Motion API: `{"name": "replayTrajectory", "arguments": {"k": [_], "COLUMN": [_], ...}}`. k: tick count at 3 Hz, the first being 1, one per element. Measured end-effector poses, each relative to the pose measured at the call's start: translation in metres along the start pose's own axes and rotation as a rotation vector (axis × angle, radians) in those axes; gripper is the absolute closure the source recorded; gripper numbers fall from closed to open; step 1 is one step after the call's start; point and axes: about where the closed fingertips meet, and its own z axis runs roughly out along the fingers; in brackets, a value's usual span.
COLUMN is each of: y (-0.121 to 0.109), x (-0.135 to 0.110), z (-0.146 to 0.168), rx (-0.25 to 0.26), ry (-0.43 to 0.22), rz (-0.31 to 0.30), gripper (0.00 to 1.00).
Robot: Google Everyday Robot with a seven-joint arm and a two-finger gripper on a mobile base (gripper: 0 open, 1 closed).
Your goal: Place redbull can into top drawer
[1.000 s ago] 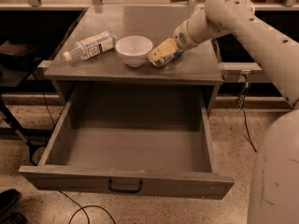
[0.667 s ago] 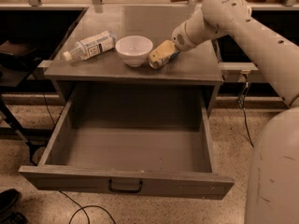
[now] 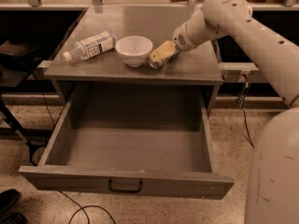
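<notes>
Gripper (image 3: 161, 57) has shifted slightly left and down in frame over the last second, closer to the bowl. Bottle, bowl and drawer haven't moved.

Now:
- Gripper is low over the bench (image 3: 191, 71) top, upper middle of frame. Its tip is just right of the white bowl (image 3: 134, 48); can't confirm whether they touch.
- Arm (image 3: 224, 13) comes in from the upper right, angled down-left.
- Gripper open or closed on anything: can't tell.
- redbull can: on the bench top at the gripper's tip. The gripper partly covers it.
- Clear plastic bottle (image 3: 91, 45) with a white label lies on its side at the bench's left end. Its cap points to the left edge, and it's apart from the bowl.
- top drawer (image 3: 135, 146) is pulled out wide below the bench top, filling the lower middle of frame. A dark curved handle (image 3: 125, 186) sits at the centre of its front panel.
- Robot body (image 3: 275, 171) fills the lower right corner.
</notes>
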Motion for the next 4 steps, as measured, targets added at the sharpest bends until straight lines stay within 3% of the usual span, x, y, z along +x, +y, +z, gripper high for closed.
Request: {"name": "replayTrajectory", "arguments": {"k": [1, 2, 4], "y": [-0.013, -0.024, -0.018], "x": [0.010, 0.025, 0.063], "z": [-0.022, -0.053, -0.124], "rx": [0.032, 0.054, 0.055], "ry": [-0.006, -0.011, -0.027], "rz": [0.014, 0.028, 0.018], "gripper": [0.90, 1.00, 1.00]}}
